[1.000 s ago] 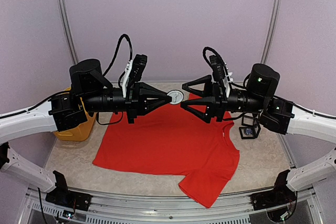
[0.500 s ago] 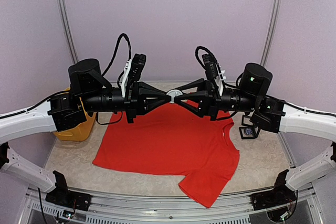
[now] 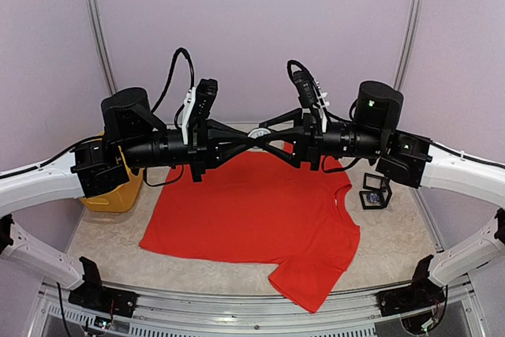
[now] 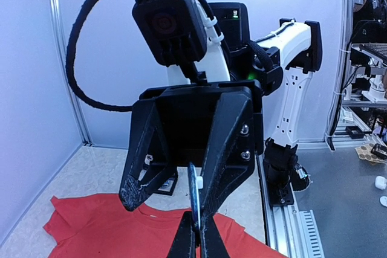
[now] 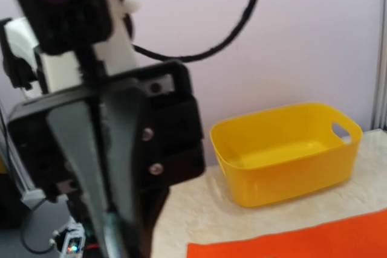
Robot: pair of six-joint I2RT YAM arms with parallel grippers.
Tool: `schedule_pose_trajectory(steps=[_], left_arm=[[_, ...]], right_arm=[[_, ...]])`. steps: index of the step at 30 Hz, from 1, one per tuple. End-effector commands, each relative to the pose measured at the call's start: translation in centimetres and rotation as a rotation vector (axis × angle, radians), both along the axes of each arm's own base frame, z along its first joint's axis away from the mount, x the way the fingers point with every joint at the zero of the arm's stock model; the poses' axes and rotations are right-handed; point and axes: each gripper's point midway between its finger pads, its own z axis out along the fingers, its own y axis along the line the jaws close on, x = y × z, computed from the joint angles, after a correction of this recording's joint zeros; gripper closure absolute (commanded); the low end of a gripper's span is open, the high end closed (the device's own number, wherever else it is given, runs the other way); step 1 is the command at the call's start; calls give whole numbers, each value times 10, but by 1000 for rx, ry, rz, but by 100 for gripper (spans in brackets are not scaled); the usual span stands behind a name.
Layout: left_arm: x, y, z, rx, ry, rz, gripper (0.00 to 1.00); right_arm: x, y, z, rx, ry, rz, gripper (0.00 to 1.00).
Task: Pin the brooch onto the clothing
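Note:
The brooch [image 4: 193, 200], a small round disc seen edge-on with a blue rim and a white clasp on its back, is held in the air above the clothing. My left gripper [image 4: 198, 234] is shut on its lower edge. The clothing, a red T-shirt [image 3: 252, 211], lies flat on the table below. My right gripper [image 4: 171, 203] faces the left one tip to tip [image 3: 264, 140] and stands open around the brooch. One of its fingers [image 4: 224, 161] rests against the clasp side; the other [image 4: 136, 191] stays apart from the disc.
A yellow bin [image 3: 118, 195] stands at the table's left edge, beside the shirt's hem. A small black cube-shaped stand [image 3: 375, 191] sits to the right of the shirt's collar. Both arms stretch across the middle, well above the table.
My right arm has moved left until its fingers straddle the brooch, and its jaws have narrowed. Both grippers have stayed at about the same height. The left gripper has kept its hold.

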Motion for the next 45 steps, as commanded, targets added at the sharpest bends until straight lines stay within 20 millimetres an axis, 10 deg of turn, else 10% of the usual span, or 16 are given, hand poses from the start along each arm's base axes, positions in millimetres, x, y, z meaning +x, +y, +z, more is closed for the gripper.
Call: schedule_pose_trajectory(steps=[1, 11, 16, 26, 45], left_arm=[[-32, 0, 8, -21, -26, -120, 100], [1, 22, 8, -12, -63, 89, 100], [3, 24, 12, -19, -69, 95, 100], [-2, 25, 11, -29, -44, 79, 100], [-7, 22, 6, -15, -32, 48, 100]], right_arm=[[31, 10, -3, -79, 18, -101, 52], [-95, -55, 6, -81, -308, 403, 28], [-8, -54, 40, 81, -149, -120, 60], [-30, 5, 32, 77, -101, 136, 53], [-25, 12, 28, 57, -79, 129, 100]])
